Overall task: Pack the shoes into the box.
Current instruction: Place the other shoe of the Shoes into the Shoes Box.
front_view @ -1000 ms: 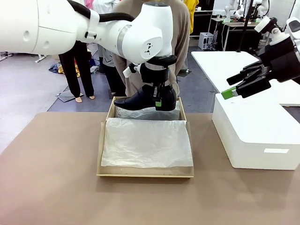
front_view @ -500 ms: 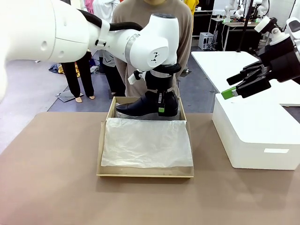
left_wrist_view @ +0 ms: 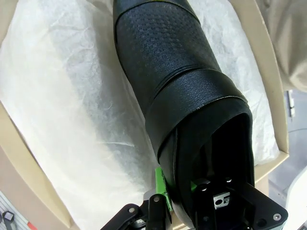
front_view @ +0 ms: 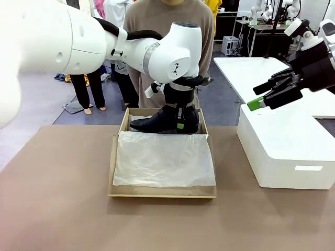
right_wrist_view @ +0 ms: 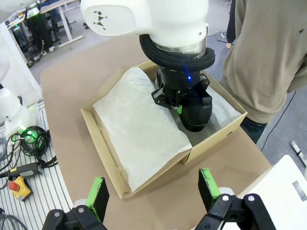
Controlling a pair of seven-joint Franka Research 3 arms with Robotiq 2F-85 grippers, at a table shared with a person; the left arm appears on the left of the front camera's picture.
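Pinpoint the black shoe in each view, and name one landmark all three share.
Front view: shoe at the box's far end, upper centre.
Left wrist view: shoe runs from top centre to lower right.
Right wrist view: shoe right of centre, under the left arm.
Shared landmark: white tissue paper.

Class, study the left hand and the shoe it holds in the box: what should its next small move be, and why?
Probably lower the left hand a touch: it grips the shoe by its heel end, inside the box above the tissue paper, and whether the sole rests yet is unclear.
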